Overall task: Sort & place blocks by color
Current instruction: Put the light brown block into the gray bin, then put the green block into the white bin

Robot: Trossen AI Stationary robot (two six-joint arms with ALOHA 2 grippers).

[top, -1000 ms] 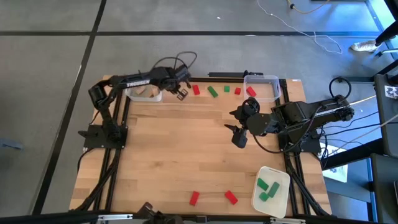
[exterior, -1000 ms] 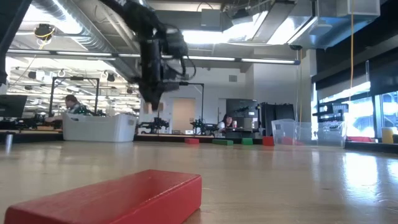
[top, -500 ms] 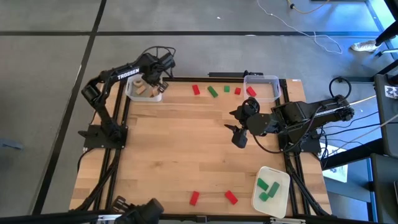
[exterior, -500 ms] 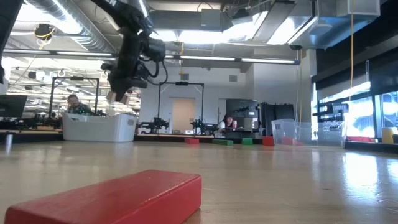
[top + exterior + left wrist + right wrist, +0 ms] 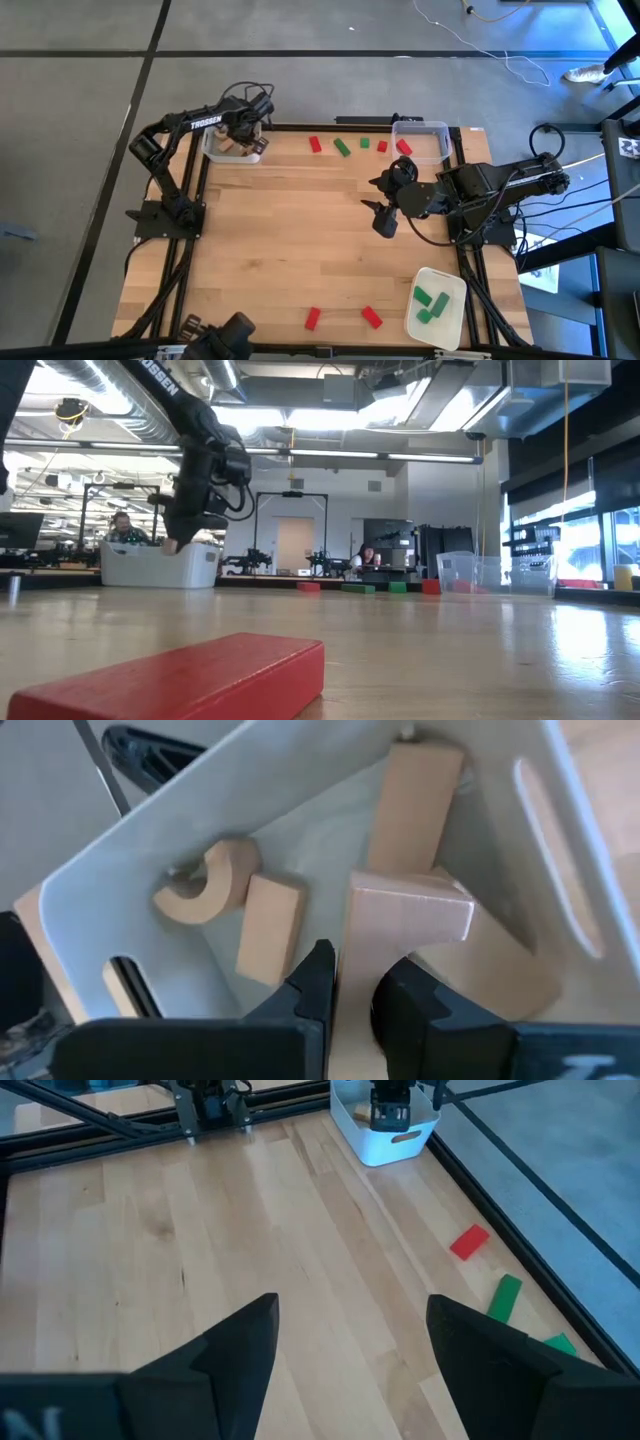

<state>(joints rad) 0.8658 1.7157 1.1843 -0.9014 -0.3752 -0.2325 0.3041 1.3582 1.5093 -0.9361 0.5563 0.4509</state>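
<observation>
The left tool (image 5: 352,1005) hung over the white bin (image 5: 215,152) at the desk's far left corner, clenched on a tan wooden block (image 5: 400,915). Light, rigid; flat sides grip best. The right tool (image 5: 350,1345) waited released.

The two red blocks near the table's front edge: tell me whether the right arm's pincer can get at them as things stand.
Probably yes. The right pincer hangs open and empty above bare table, and nothing lies between it and the two red blocks. The white tray sits off to the side.
</observation>
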